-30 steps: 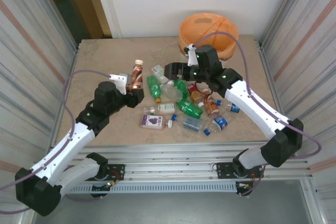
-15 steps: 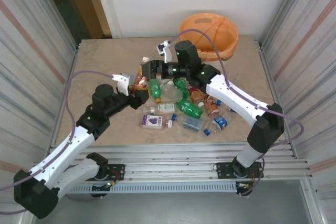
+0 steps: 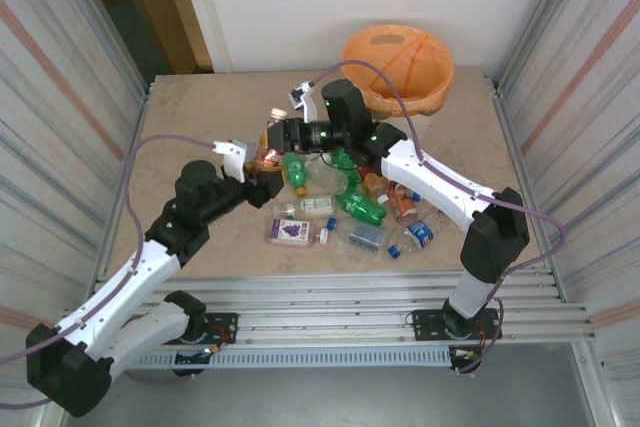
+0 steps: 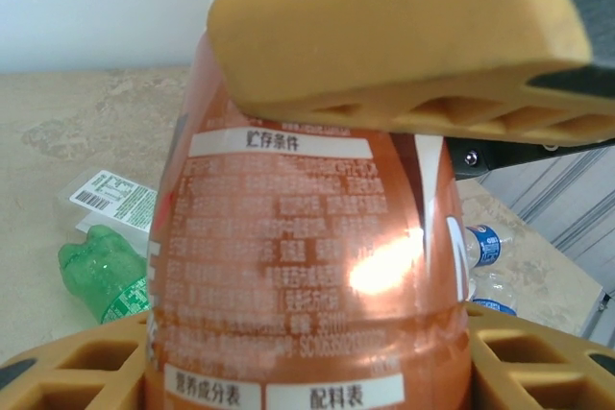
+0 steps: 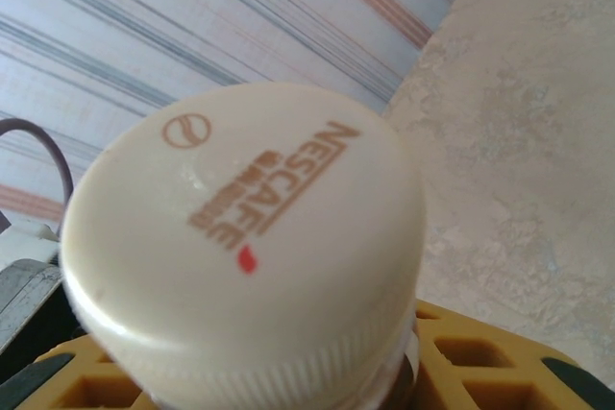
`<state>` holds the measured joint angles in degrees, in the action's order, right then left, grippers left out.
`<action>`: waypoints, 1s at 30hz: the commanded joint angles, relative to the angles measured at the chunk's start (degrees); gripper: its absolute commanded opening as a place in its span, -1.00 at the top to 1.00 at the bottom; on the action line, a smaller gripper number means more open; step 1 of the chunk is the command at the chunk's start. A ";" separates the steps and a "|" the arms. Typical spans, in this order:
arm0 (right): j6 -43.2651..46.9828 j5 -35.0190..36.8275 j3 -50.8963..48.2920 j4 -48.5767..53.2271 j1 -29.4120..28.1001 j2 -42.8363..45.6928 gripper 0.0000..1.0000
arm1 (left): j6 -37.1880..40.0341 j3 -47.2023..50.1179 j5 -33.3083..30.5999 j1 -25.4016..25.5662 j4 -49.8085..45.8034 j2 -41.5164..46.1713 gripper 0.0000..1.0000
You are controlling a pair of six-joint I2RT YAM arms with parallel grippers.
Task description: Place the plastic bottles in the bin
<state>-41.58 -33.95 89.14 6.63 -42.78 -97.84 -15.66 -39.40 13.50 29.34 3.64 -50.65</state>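
Right gripper (image 3: 280,135) has swung from the bin (image 3: 446,75) to the Nescafe bottle (image 4: 307,266), clamped mid-table by the left gripper (image 3: 258,175). Whether the right's jaws have closed on it is unclear; a handover seems due, then binning.

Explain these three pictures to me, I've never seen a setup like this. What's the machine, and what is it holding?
The machine is a pair of robot arms, a left arm and a right arm, bolted to the near edge of a table. Each ends in a two-finger gripper. The wide picture comes from a camera above and behind the arms. The two close-ups come from cameras on their wrists.

Small plastic bottles, green, clear and orange-brown, lie on the table. A bin lined with an orange bag stands at the far right.

The left gripper is clamped on an orange-brown bottle, with its yellow fingers on either side of it. The right gripper is at what looks like that bottle's cream cap. I cannot tell whether it has gripped it.
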 commanded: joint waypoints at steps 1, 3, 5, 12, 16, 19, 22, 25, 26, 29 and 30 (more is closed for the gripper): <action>0.14 -0.48 2.16 0.45 -0.32 -0.07 0.46 | 0.77 0.36 -0.05 0.45 1.65 1.02 -0.32; 0.39 -0.16 2.13 0.92 0.02 0.33 0.49 | 0.72 0.23 0.15 0.44 1.41 1.24 -0.63; 0.63 0.40 2.22 1.66 0.65 0.79 0.50 | 0.83 0.15 0.73 0.41 1.34 1.61 -0.96; 4.00 3.27 4.88 7.54 4.54 3.76 0.52 | 1.25 1.81 1.71 0.47 3.19 5.01 -0.97; 6.84 5.31 8.35 11.66 7.84 5.90 0.53 | 1.63 3.31 0.97 0.54 4.51 6.96 -0.97; 9.01 6.72 11.78 14.12 10.72 7.37 0.53 | 1.52 3.78 -0.26 0.51 4.54 7.50 -0.98; 10.70 8.39 14.89 15.82 14.13 8.35 0.55 | 1.46 3.70 -1.19 0.54 4.17 7.28 -0.98; 11.25 9.50 16.68 15.87 17.90 9.07 0.56 | 1.43 3.63 -1.73 0.54 4.16 6.88 -0.98; 11.37 9.94 17.20 15.91 19.51 9.16 0.56 | 1.42 3.52 -1.99 0.53 4.02 6.65 -0.98; 11.79 11.39 19.90 17.12 23.55 8.49 0.56 | 1.33 3.04 -3.05 0.47 3.40 6.39 -0.98; 12.09 11.92 20.55 17.64 24.57 8.14 0.56 | 1.27 2.89 -3.39 0.47 3.14 6.32 -0.98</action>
<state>-31.97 -24.53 107.15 21.76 -20.58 -89.45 -15.16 -36.07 11.86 29.39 6.22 -44.40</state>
